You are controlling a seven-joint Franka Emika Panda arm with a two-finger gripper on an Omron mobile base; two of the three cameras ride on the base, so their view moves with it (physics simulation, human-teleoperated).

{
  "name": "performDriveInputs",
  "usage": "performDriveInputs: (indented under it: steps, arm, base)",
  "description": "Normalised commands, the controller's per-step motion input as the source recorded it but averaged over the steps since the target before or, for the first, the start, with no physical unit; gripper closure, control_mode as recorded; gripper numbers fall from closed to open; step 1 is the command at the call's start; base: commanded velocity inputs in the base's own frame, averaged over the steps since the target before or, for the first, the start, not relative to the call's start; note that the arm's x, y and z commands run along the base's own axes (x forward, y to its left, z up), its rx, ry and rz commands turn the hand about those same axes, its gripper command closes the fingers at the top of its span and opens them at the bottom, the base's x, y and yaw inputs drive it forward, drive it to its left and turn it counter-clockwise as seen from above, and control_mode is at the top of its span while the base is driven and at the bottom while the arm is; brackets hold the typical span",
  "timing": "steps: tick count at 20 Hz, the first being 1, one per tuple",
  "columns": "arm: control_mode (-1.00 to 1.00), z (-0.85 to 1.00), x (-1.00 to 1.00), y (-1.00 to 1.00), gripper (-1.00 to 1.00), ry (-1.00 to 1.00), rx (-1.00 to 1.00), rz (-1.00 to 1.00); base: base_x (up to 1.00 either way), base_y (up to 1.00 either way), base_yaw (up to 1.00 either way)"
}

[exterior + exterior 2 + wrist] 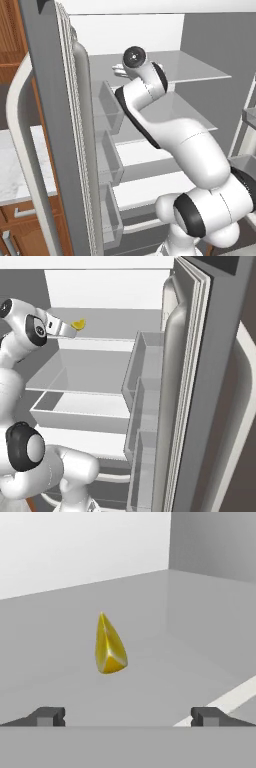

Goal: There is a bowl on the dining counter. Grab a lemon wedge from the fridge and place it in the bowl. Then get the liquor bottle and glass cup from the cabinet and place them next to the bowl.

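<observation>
Hand view: lemon wedge (pixel 109 646) sits centre frame on a grey fridge (pixel 150 70) shelf, ahead of the end effector (pixel 128 717), whose tips are spread wide with nothing between them. Right base view, upper left: end effector (pixel 67 328) reaches onto the upper shelf, wedge (pixel 78 323) just beyond its tips, apart from them. Fridge doors already open. Judging progress: early, wedge not yet grasped; left to do: grasp it, carry it to the bowl, then fetch bottle and cup.
</observation>
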Motion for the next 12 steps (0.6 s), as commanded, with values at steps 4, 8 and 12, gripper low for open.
performDriveInputs:
  steps: [4, 8, 12]
  arm:
    - [-1.00, -0.04, 0.32, 0.00, -1.00, 0.01, 0.00, 0.00]
    - [-1.00, -0.06, 0.34, 0.00, -1.00, 0.02, 0.00, 0.00]
    - [-1.00, -0.12, 0.33, 0.00, -1.00, 0.02, 0.00, 0.00]
  base:
    - [0.00, 0.00, 0.00]
    - [0.00, 0.00, 0.00]
    - [0.00, 0.00, 0.00]
